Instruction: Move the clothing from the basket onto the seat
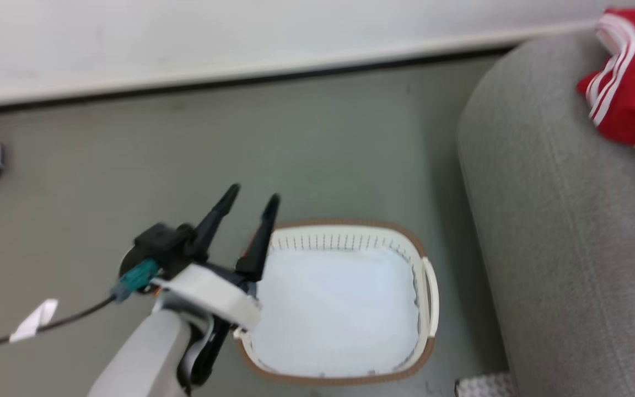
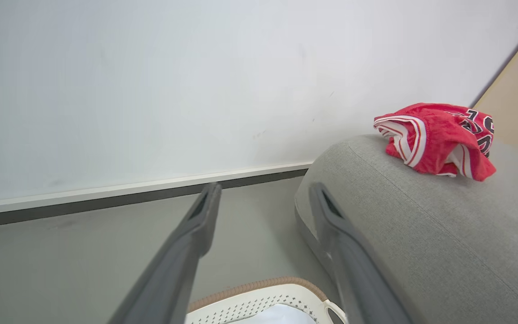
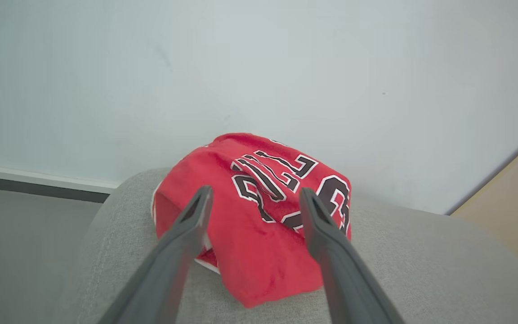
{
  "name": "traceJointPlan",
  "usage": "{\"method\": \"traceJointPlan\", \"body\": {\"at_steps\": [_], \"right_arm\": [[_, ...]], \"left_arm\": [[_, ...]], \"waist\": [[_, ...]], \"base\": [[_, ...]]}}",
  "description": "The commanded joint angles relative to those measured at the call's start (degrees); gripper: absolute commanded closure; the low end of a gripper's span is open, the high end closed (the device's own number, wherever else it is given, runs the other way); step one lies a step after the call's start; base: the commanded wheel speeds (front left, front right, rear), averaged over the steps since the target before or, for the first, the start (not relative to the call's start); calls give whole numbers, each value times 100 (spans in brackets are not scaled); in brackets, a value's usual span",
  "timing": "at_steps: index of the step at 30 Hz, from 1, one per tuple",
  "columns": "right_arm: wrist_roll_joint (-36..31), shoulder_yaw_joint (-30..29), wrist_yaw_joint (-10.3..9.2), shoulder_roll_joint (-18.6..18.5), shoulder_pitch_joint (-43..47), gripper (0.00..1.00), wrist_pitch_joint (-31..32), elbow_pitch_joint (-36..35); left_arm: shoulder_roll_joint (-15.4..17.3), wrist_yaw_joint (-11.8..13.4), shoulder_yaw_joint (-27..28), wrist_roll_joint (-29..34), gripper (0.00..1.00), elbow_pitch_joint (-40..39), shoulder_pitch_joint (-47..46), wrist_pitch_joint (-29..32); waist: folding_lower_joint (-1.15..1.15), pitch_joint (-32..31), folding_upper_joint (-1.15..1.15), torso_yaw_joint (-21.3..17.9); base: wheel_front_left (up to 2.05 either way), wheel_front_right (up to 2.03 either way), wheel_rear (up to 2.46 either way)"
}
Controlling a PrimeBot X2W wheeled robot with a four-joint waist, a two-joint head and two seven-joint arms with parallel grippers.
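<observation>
Red jersey lies crumpled on the seat, on top of its rounded grey end, close to the wall. Black-and-white lettering faces up. Striped white trim shows along the folded edge nearest the basket, with a bit of white inner side under it.

Right fingers: spread apart, released, holding nothing. They point at the jersey, which sits framed between them. From the left wrist view their dark tips show just beside the cloth, clear of it.

Basket: on the floor, just beside the seat's end, upright. Cream perforated walls, brown rim, one side handle toward the seat. A white cloth covers its bottom.

Left fingers: spread apart too, nothing between them. They hover over the basket's rim on the side away from the seat, tips pointing toward the wall. Whether the arm touches the rim I cannot tell.

Cable runs off from the left wrist, with a white tag on it. Pale skirting over a dark strip runs where wall meets floor.
</observation>
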Motion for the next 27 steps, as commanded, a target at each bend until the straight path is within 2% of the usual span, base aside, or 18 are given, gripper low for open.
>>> {"method": "traceJointPlan", "body": {"at_steps": [1,7,12,17,21,27], "right_arm": [[53,76,-14,32,273,0,-24,-178],[260,101,-13,440,1352,0,-65,-905],[296,115,-14,952,2292,0,-96,-1275],[322,236,-14,1302,3086,0,-102,-1625],[395,328,-14,1436,3575,0,-103,-1811],[542,506,-13,1516,3987,0,-104,-1896]], "left_arm": [[-3,64,140,117,0,16,225,-4],[-200,196,886,346,0,-17,944,-4],[-315,219,1506,619,0,-94,1641,-4],[-472,64,2101,934,0,-287,2340,-4],[-605,-109,2412,1168,0,-342,2717,-4],[-729,-265,2575,1408,0,-218,2959,-4]], "waist": [[1,-606,0,111],[1,-1324,0,449],[1,-1755,0,659],[1,-2076,0,802],[1,-2244,0,874],[1,-2356,0,862]], "base": [[0,0,0],[0,0,0],[0,0,0],[0,0,0],[0,0,0],[0,0,0]]}}
